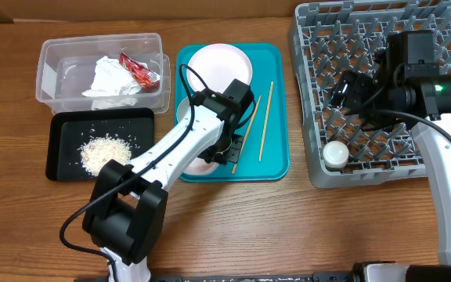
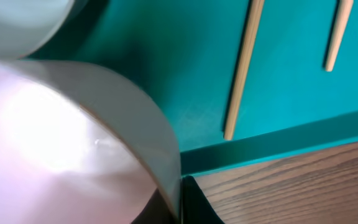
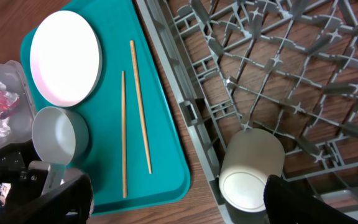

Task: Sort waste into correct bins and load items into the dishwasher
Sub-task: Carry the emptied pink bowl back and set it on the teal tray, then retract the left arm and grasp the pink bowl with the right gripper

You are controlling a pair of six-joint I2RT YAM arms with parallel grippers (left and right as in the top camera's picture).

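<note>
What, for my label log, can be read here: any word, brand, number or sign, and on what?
No text can be read.
The red wrapper in the tub may bear print, but it is too small to tell.
Tray, rack and plate show no marks.

**Plastic Mostly, on Grained Wood**

The surface (image 1: 22, 235) is brown wood with a plain grain; the teal tray (image 1: 276, 102) is smooth, matt plastic; the 2 chopsticks (image 3: 140, 107) are pale bare wood; the dish rack (image 1: 319, 47) is dull grey plastic; the tub (image 1: 49, 74) is clear, glossy plastic; the black tray (image 1: 61, 125) is matt; the napkin (image 1: 112, 78) is crumpled white paper; the wrapper (image 1: 141, 70) is shiny red; the pinkish-white bowl (image 2: 55, 137) is smooth and glossy, catching glare.
</note>
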